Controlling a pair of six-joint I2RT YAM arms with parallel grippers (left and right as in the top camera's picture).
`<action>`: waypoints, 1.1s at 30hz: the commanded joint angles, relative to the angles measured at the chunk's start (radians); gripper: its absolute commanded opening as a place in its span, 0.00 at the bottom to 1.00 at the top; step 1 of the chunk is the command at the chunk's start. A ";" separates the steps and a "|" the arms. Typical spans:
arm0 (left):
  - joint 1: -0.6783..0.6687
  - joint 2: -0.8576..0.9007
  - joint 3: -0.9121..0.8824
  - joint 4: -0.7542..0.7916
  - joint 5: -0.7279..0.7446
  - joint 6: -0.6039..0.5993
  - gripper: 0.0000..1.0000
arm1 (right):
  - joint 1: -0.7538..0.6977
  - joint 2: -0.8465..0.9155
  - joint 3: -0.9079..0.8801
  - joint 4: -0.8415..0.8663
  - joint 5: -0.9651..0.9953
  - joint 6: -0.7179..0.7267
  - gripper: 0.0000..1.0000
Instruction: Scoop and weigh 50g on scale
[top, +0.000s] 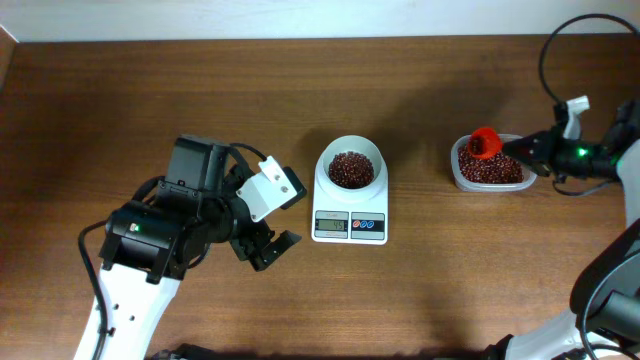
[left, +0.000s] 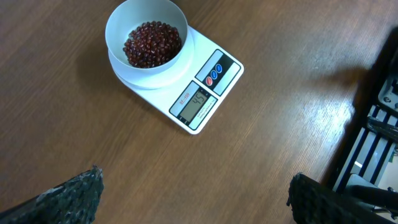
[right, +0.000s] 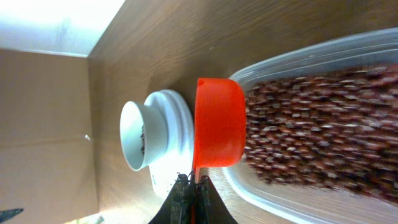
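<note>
Overhead, the scale (top: 350, 212) sits on the desk (top: 200, 90), beans (top: 351, 169) in its bowl (top: 330, 155), the left tool (top: 272, 250) wide open beside it. Left wrist: its display (left: 200, 102) faces up. Right wrist: the right tool (right: 191, 199) pinches a red scoop (right: 217, 124) at the bean tub (right: 298, 56) edge.

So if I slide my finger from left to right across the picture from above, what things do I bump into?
Open black left claw → small white digital kitchen scale → clear rectangular plastic tub of red beans.
</note>
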 joint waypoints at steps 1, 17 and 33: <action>0.005 0.000 0.016 0.002 0.014 0.015 0.99 | 0.093 0.011 -0.003 0.005 -0.044 -0.008 0.04; 0.005 0.000 0.016 0.002 0.014 0.015 0.99 | 0.476 0.011 0.034 0.111 -0.046 0.039 0.04; 0.005 0.000 0.016 0.002 0.014 0.015 0.99 | 0.663 0.011 0.134 0.090 0.311 0.039 0.04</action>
